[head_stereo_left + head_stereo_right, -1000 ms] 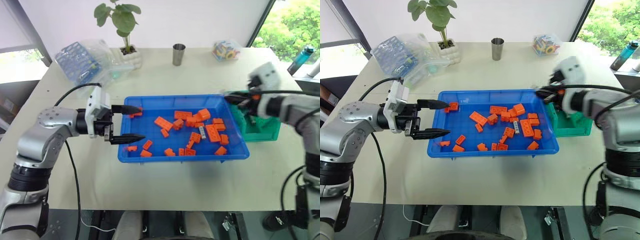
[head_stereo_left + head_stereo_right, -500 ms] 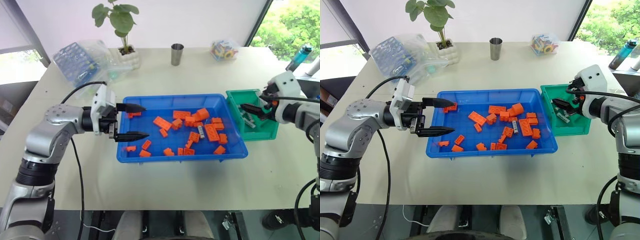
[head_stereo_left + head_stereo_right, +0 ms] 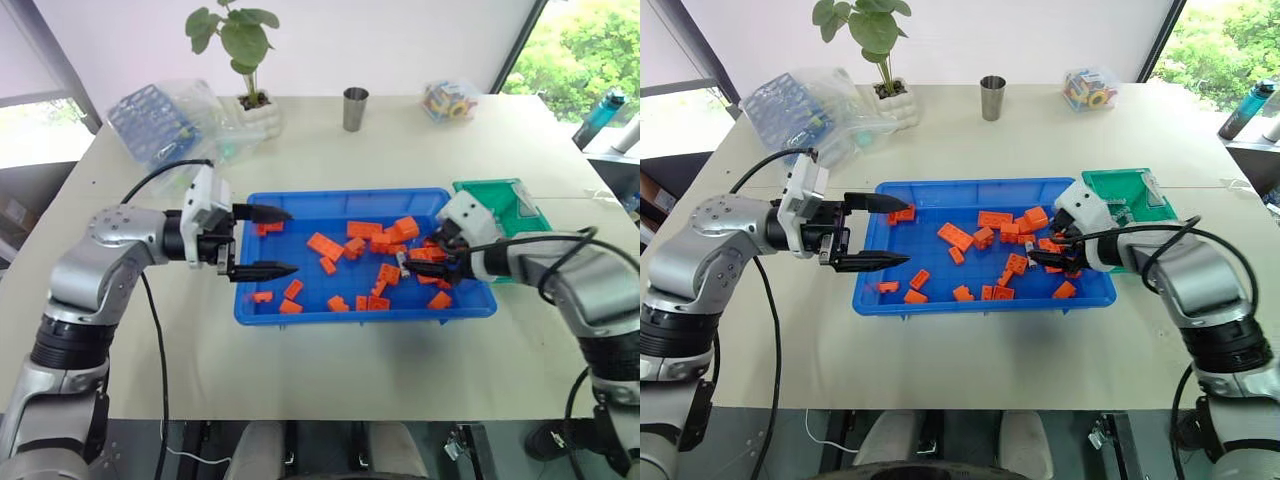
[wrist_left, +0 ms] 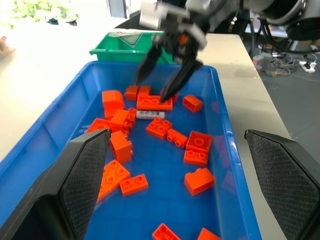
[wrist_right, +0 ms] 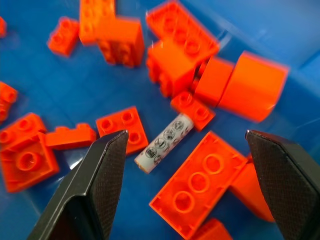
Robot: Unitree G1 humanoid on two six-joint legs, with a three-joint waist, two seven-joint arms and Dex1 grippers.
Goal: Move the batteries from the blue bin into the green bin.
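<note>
Your right pincer (image 3: 1037,260) hangs with its fingers spread wide inside the blue bin (image 3: 970,299), just above the one battery (image 5: 163,142) lying among the orange bricks (image 3: 956,236), gripping nothing. Your left pincer (image 3: 888,232) is open and empty over the bin's opposite end. The green bin (image 3: 1127,193) sits against the blue bin's right end on the surface (image 3: 970,360).

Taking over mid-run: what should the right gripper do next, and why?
Probably lower the open right gripper a little and close on the battery. It lies flat between the fingers on the blue bin floor, hemmed by orange bricks, not yet gripped.
</note>
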